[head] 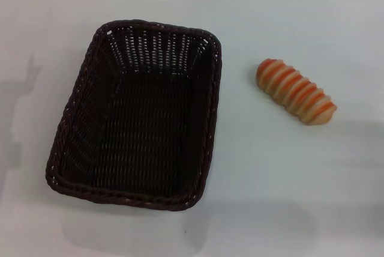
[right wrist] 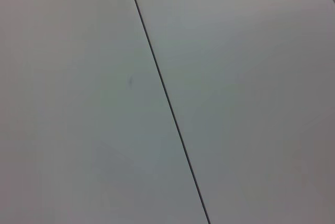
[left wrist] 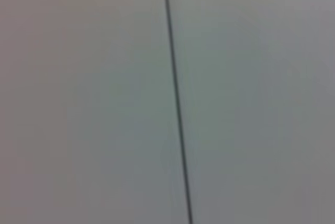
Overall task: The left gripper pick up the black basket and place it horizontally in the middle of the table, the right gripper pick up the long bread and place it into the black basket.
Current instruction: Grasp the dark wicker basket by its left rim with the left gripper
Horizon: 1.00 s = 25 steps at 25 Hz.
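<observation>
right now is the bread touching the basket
Apart. The head view shows the long bread lying on the table to the right of the black basket, with a clear strip of bare white tabletop between them.

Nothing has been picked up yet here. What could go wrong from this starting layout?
The black basket lies lengthwise, so turning it horizontal could sweep it toward the long bread beside it on the table. The rounded, ridged loaf may roll or slip when gripped. Neither gripper is in view.
</observation>
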{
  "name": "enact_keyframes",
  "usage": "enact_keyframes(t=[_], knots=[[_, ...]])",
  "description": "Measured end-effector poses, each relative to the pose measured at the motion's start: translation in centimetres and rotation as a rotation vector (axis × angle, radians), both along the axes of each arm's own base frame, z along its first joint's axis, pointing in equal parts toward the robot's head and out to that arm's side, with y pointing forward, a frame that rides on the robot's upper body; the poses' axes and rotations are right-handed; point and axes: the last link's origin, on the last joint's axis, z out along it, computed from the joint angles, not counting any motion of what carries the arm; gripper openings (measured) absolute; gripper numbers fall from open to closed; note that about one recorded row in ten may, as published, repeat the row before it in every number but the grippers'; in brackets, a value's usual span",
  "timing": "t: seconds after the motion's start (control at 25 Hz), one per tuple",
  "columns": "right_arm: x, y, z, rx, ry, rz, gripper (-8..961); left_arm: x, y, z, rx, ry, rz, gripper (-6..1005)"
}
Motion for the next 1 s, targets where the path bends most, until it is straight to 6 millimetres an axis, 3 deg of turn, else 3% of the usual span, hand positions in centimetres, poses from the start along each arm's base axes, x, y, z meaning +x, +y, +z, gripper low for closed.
enact_keyframes(t=[0.24, 0.28, 0.4, 0.44, 0.52, 0.64, 0.68, 0.88, 1.0], knots=[[0.1, -0.3, -0.1, -0.003, 0.0, -0.004, 731, 2.4, 4.3, 1.7, -0.15, -0.007, -0.041, 786], [0.1, -0.3, -0.1, -0.003, 0.0, -0.004, 731, 2.4, 4.3, 1.7, -0.15, -0.007, -0.041, 785], [0.0, -0.3, -0.2, -0.008, 0.003, 0.0, 732, 4.5, 6.5, 3.8, -0.24, 0.007, 0.003, 783], [-0.1, -0.3, -0.3, -0.009, 0.005, 0.004, 732, 6.6, 7.7, 5.4, -0.297, 0.01, 0.053, 782], [-0.1, -0.2, -0.3, -0.008, 0.006, 0.005, 732, 7.4, 8.1, 6.0, -0.333, 0.016, 0.101, 781], [-0.3, -0.1, -0.3, -0.009, 0.008, 0.01, 733, 12.1, 7.8, 7.5, -0.455, 0.071, 0.251, 778], [-0.3, -0.1, -0.3, -0.009, 0.008, 0.01, 733, 12.1, 7.8, 7.5, -0.455, 0.071, 0.251, 778], [-0.4, 0.0, -0.4, -0.016, 0.008, 0.016, 732, 16.0, 6.1, 8.5, -0.608, 0.102, 0.422, 774], [-0.4, 0.1, -0.5, -0.021, 0.007, 0.02, 732, 16.7, 4.8, 8.4, -0.719, 0.115, 0.494, 771]])
